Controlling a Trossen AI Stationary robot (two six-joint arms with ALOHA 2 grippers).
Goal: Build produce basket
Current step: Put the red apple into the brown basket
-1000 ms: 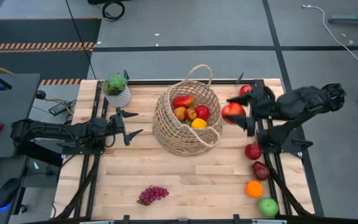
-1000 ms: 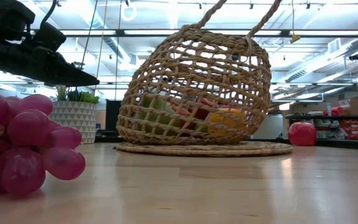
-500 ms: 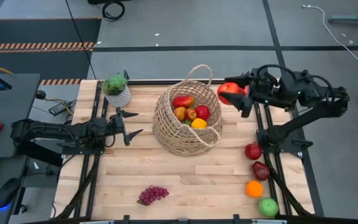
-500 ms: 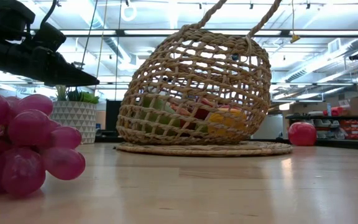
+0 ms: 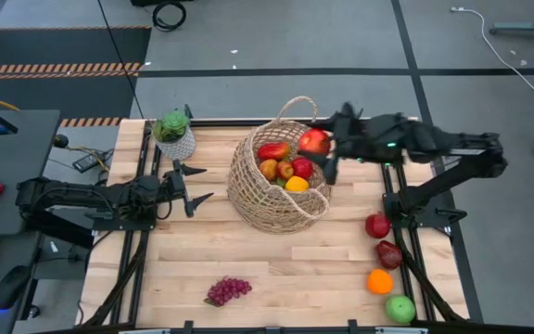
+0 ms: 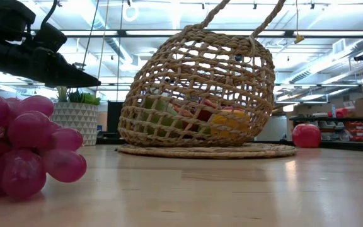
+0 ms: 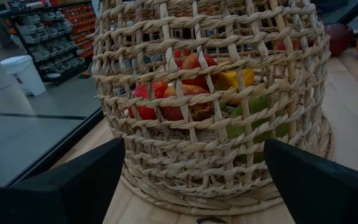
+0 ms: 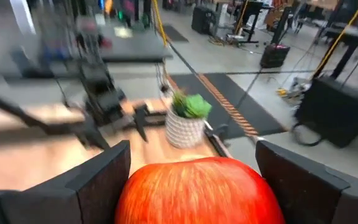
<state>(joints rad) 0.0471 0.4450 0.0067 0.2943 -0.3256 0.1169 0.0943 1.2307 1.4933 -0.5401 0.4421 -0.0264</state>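
Basket [image 5: 279, 176] sits mid-table, round and tan, its loop handle arching toward twelve o'clock in the high view, mouth facing up with a slight lean toward the right side. Inside it lie red, orange and yellow pieces of produce [image 5: 284, 163]. The right gripper [image 5: 324, 150] hangs at the basket's two o'clock rim, pinching a red apple [image 5: 314, 141] between its fingers; in the right wrist view that apple [image 8: 196, 190] fills the space between the two dark fingers [image 8: 95, 186], round, with no long axis to speak of. So the apple is above the rim's edge, just beside the fruit already in the basket.

Over at nine o'clock of the basket the left gripper [image 5: 191, 185] waits above the table, fingers spread wide and pointed at the basket's side; its wrist view looks straight into the weave [image 7: 213, 99].

Down the right edge of the table [image 5: 295, 255] runs a row from three to five o'clock: a red apple [image 5: 377, 224], a darker red fruit [image 5: 389, 253], an orange [image 5: 379, 281], a green apple [image 5: 400, 309]. The purple grape bunch [image 5: 227, 290] lies at six o'clock, its long axis running left-right. A potted plant [image 5: 173, 134] stands at the ten o'clock corner.
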